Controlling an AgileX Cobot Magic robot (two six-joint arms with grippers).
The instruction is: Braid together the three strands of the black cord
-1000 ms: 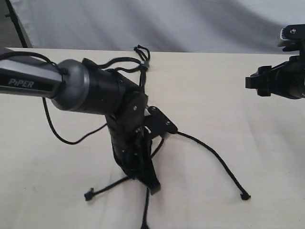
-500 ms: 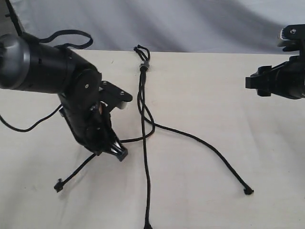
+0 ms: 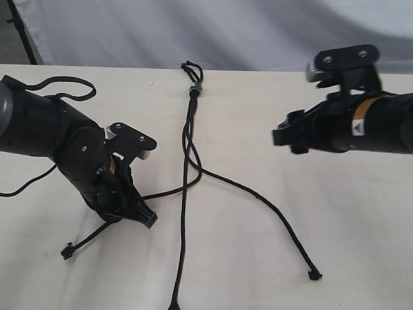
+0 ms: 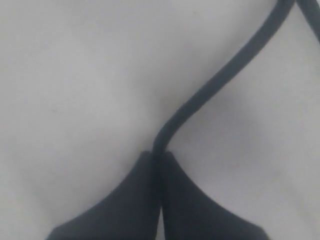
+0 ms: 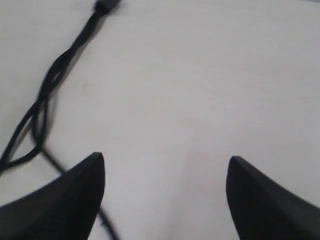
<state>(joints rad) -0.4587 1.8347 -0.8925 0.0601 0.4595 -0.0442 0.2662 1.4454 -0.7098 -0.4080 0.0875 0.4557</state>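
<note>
- left gripper, lower left of the exterior view, pinches the left strand; its knotted tip lies beyond on the table
- right gripper, at the right edge, hovers with claws spread wide
- black cord runs down the centre from its grey band at the top; middle strand reaches the bottom edge; right strand sweeps to the lower right

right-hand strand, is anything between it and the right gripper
Nothing visible does: the right gripper hangs open above the table, and the right-hand strand lies uncovered. The left gripper, shut on the left strand, is well aside.
</note>
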